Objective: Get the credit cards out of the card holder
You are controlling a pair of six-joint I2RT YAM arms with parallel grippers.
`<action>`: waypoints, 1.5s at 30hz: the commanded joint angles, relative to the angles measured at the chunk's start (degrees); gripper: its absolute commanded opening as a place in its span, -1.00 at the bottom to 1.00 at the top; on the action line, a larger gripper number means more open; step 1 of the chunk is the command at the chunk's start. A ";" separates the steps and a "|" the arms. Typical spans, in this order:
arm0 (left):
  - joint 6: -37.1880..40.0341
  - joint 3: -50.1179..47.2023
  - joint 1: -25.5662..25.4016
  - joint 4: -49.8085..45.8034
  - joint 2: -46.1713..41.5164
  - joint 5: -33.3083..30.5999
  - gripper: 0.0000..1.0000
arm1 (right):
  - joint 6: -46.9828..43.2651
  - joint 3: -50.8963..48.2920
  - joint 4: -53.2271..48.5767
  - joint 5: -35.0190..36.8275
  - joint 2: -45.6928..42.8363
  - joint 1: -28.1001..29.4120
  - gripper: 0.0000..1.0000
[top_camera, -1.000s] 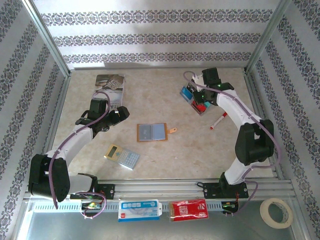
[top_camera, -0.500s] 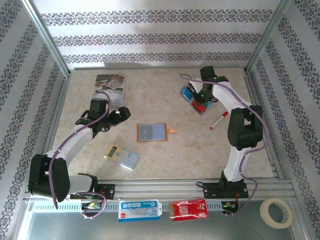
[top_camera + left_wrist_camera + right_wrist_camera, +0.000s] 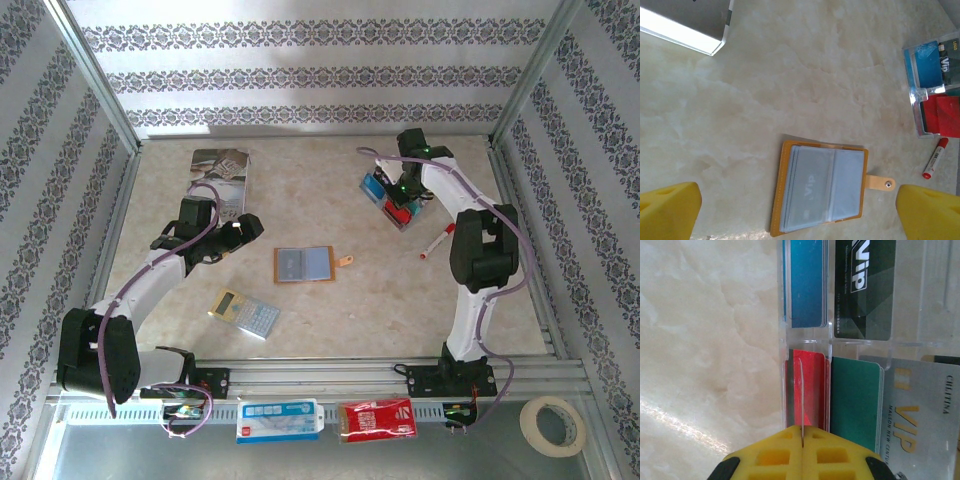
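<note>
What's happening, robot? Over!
Left gripper open, short of card holder, VIP card inside. Right gripper shut on thin card over clear tray. Nothing blocking.

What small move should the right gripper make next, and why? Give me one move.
Probably open the right gripper and let go. Its jaws are shut on what looks like a thin card, seen edge-on and lined up over the red card in the clear tray, so it seems placed for a drop. The card holder holds another Vip card to fetch afterwards.
</note>
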 commanded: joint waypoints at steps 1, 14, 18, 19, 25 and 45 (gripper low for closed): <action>-0.83 -0.25 0.67 1.37 -0.13 1.17 1.00 | -1.23 1.89 -1.60 1.33 1.36 -0.40 -1.00; -0.38 0.63 0.67 1.00 -0.14 1.48 1.00 | 2.09 3.59 -1.18 6.25 2.19 -0.23 -0.40; -0.90 0.27 0.67 1.87 -0.15 2.57 1.00 | 3.44 3.85 -1.00 7.91 0.68 -0.06 -0.41; -1.06 0.25 0.67 2.20 -0.15 2.74 1.00 | 4.05 3.81 -1.02 7.93 0.07 0.10 -0.41; -1.73 -0.50 0.67 3.85 -1.08 3.57 1.00 | 14.57 -0.08 2.98 6.52 -7.62 1.41 -0.31; -8.10 -6.73 2.91 14.09 -3.52 3.63 1.00 | 50.09 -36.93 22.43 8.70 -38.01 24.67 0.42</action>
